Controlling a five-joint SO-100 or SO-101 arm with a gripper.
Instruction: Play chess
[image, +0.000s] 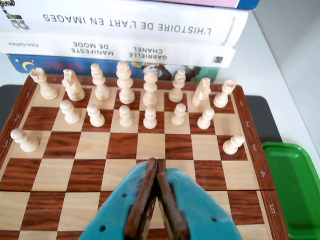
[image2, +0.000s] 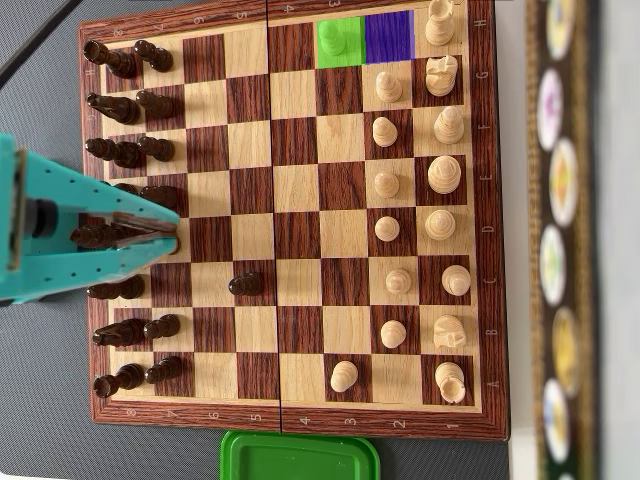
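The chessboard (image2: 300, 215) lies on a dark grey mat (image2: 40, 400) atop a white table (image: 272, 55). In the overhead view, sixteen light pieces stand at the right: eight back-rank pieces and six pawns in their rows, plus two advanced pawns, one (image2: 343, 376) near the bottom edge and one (image2: 335, 40) on a green-tinted square beside a purple-tinted square (image2: 389, 35). The dark pieces crowd the left edge, partly hidden by the arm, so their count is unclear; one dark pawn (image2: 244, 284) stands advanced alone. The teal gripper (image: 157, 165) hovers over the dark pieces' side of the board, its jaws clenched together on nothing. A green tray (image: 295, 185) sits beside the board. Beyond the light pieces, three stacked books (image: 130, 30) show upside-down spines reading "L'HISTOIRE DE L'ART EN IMAGES" and "GABRIELLE CHANEL MANIFESTE DE MODE".
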